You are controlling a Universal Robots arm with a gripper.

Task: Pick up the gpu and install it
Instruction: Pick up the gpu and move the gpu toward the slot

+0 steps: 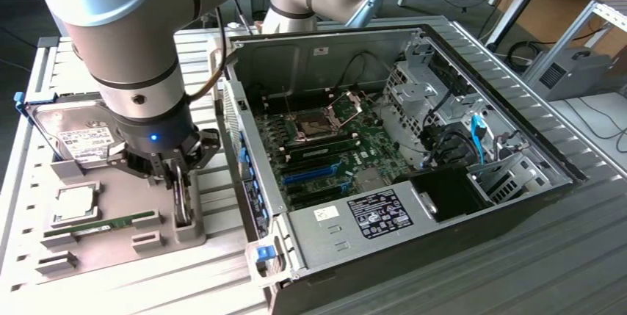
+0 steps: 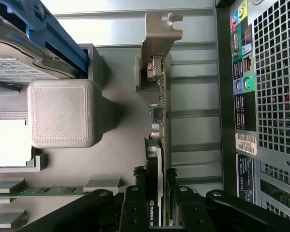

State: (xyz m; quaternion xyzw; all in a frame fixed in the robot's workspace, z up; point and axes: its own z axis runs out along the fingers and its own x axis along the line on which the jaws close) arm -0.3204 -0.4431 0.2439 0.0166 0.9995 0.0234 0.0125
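I see the pincer (image 2: 155, 180) clamped narrow on the gpu (image 2: 158, 72), one finger per face. Card on edge; computer case (image 2: 275, 96) just beside the pincer.

Part of the gpu (image 2: 160, 121) hidden between the fingers (image 2: 134, 195).

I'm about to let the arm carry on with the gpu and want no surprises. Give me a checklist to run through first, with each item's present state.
1. Gripper on the gpu: ok, fingers press both sides of the card.
2. gpu on edge over the grey tray: ok.
3. gpu seated in the tray or lifted: still seated.
4. Computer case open: ok, side panel off.
5. Blue slot on the motherboard free: ok.
6. Hard drive and memory stick apart from the gripper: ok.
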